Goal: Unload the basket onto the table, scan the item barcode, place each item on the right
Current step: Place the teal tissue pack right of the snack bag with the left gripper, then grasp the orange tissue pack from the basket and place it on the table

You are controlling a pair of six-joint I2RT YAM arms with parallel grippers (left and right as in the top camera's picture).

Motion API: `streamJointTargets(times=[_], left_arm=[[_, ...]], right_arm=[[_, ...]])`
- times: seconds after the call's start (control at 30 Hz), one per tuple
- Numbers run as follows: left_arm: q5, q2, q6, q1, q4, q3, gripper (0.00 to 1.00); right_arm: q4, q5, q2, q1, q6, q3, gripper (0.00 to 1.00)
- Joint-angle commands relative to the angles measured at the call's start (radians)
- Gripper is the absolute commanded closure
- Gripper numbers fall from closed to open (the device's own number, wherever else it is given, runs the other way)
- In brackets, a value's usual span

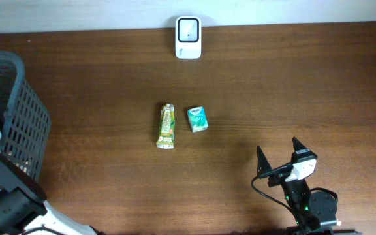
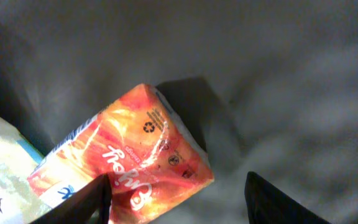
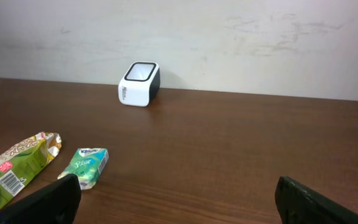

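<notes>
Orange pack (image 2: 135,155) diagonal, long axis lower-left to upper-right; left gripper (image 2: 178,186) spread; right gripper (image 3: 178,186) released

recycling sign on the orange packet (image 2: 129,162) (white script beside it upside down, unreadable), barcode label on the green pouch (image 3: 17,163), teal pack (image 3: 87,165) lettering blurred

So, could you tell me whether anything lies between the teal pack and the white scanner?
Nothing visible does: only bare table shows between the teal pack and the scanner; the green packet lies beside the pack, off that line.
</notes>
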State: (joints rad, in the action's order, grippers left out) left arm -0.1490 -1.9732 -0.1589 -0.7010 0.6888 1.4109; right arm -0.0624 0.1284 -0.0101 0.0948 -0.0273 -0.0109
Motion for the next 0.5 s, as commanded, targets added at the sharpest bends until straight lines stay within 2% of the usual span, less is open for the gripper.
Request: streamJointTargets(times=[0.0, 0.03, 0.07, 0.1, 0.13, 0.17, 0.27, 0.37, 0.4, 0.47], left_arm=[[-0.024, 0.005, 0.023, -0.005, -0.027, -0.031, 0.38], [-0.039, 0.005, 0.023, -0.005, -0.029, -0.031, 0.43], [-0.038, 0.005, 0.022, -0.005, -0.029, -0.031, 0.59], [-0.039, 0.005, 0.022, -0.005, -0.029, -0.031, 0.81], [-0.038, 0.005, 0.022, -0.005, -0.03, -0.031, 0.95], [-0.038, 0.005, 0.018, -0.005, -0.031, -0.031, 1.0], [-0.021, 0.025, 0.018, -0.004, -0.007, 0.01, 1.0], [-0.02, 0.177, 0.014, -0.004, 0.069, 0.148, 1.0], [-0.02, 0.277, 0.014, -0.004, 0.072, 0.176, 1.0], [-0.019, 0.359, 0.014, -0.004, 0.087, 0.176, 1.0]], right_arm=[[-0.005, -0.002, 0.006, 0.005, -0.01, 0.005, 0.01], [-0.005, -0.002, 0.006, 0.005, -0.01, 0.005, 0.01], [-0.005, -0.002, 0.006, 0.005, -0.01, 0.005, 0.01], [-0.005, -0.002, 0.006, 0.005, -0.01, 0.005, 0.01], [-0.005, -0.002, 0.006, 0.005, -0.01, 0.005, 0.01], [-0.005, -0.002, 0.006, 0.005, -0.01, 0.005, 0.01], [-0.005, -0.002, 0.006, 0.005, -0.01, 0.005, 0.01], [-0.005, -0.002, 0.006, 0.005, -0.01, 0.005, 0.01], [-0.005, -0.002, 0.006, 0.005, -0.01, 0.005, 0.01], [-0.005, -0.002, 0.006, 0.005, -0.01, 0.005, 0.01]])
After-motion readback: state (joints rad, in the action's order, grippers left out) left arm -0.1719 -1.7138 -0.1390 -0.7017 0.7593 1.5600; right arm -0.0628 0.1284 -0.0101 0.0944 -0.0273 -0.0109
